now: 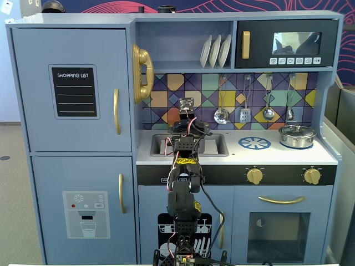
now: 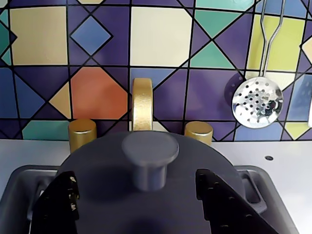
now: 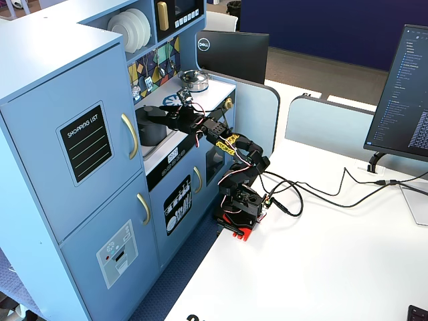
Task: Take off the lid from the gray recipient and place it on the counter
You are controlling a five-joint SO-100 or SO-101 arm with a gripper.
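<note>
While the lid (image 2: 146,195) is seen seated flat on the gray recipient (image 3: 152,131), which stands in the sink (image 1: 213,145) set toward the left end of the bench (image 1: 238,155) near its back edge, the approach step is judged to be in hand and the grasp not yet made. In the wrist view the lid's central knob (image 2: 149,158) is found between the two dark fingers (image 2: 58,202) of the hand (image 2: 146,204), which are spread wide, one on each side and both well clear of the knob, with nothing pinched. The fingertips appear to hover just above the disc, though contact cannot be ruled out from these views. Only a little of the recipient is shown in the side fixed view, and its body is hidden by the arm in the front one. For the next move, a closing of the fingers on the knob is called for, perhaps after a slight lowering, followed by a straight lift. Beyond the lid, a gold faucet (image 2: 142,105) with two gold taps (image 2: 82,134) is seen at the back edge, and bare white bench is left to the right around the blue burner ring (image 1: 254,143), short of the silver pot (image 1: 297,136) at the far right end.
</note>
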